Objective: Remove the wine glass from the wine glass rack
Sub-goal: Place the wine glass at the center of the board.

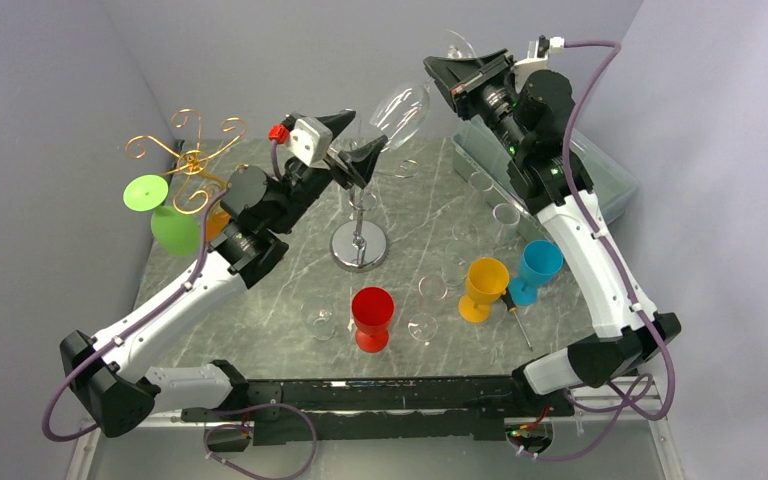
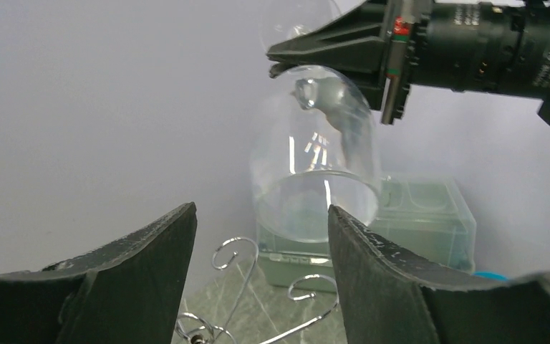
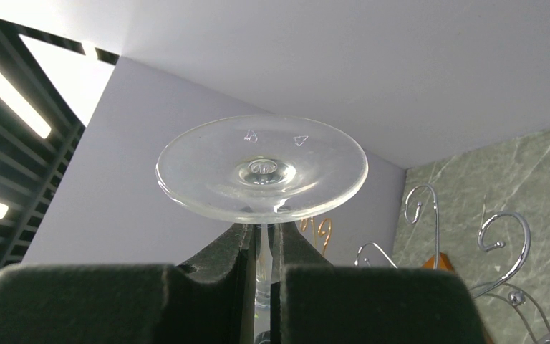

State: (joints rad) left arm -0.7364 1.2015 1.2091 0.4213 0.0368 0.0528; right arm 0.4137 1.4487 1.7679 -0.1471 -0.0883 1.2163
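The clear wine glass [image 1: 401, 112] hangs tilted in the air, off the silver rack [image 1: 359, 246], bowl toward the left and foot [image 1: 457, 45] up at the back. My right gripper [image 1: 447, 75] is shut on its stem just under the foot [image 3: 261, 168]; the stem [image 3: 263, 247] shows between the pads. My left gripper [image 1: 353, 140] is open and empty just above the rack's top, below and left of the bowl [image 2: 315, 165]. The rack's hooks [image 2: 238, 247] show between its fingers and also in the right wrist view [image 3: 422, 208].
A gold rack [image 1: 192, 150] with a green and an orange glass stands at the back left. Red [image 1: 372, 315], yellow [image 1: 484, 285] and blue [image 1: 538, 268] cups and several clear glasses [image 1: 320, 318] stand on the marble top. A grey-green bin [image 1: 600, 170] sits at the right, a screwdriver [image 1: 516, 312] by the yellow cup.
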